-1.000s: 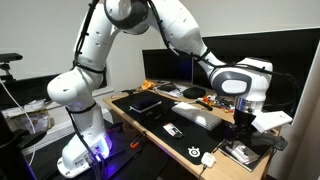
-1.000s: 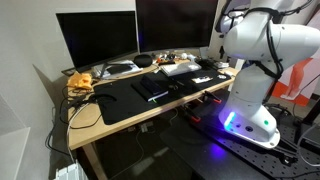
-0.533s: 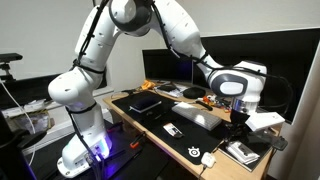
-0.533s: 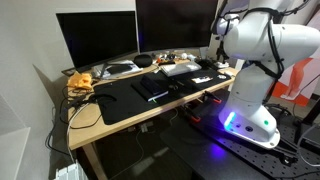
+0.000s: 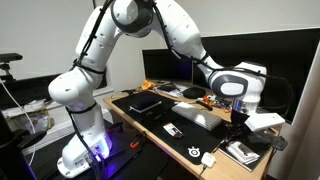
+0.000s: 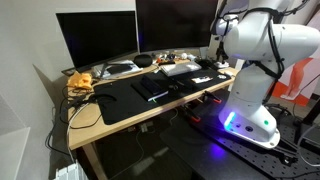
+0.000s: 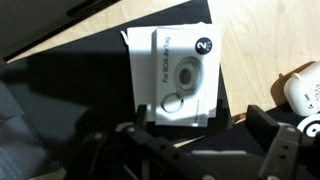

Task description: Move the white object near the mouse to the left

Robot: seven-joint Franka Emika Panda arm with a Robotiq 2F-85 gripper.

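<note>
Gripper (image 7: 190,138) spread open, empty, with the white box (image 7: 172,75) just ahead of it and the mouse (image 7: 303,88) off beside. It looks like light, stiff, slick cardboard, so I'd pinch the long sides.

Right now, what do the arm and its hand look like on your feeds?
The arm is glossy white, built of rounded segments with dark bands at the joints; a thin black cable runs along it. Its base glows blue-violet. The hand is black, with dark linkage fingers in the wrist view.
</note>
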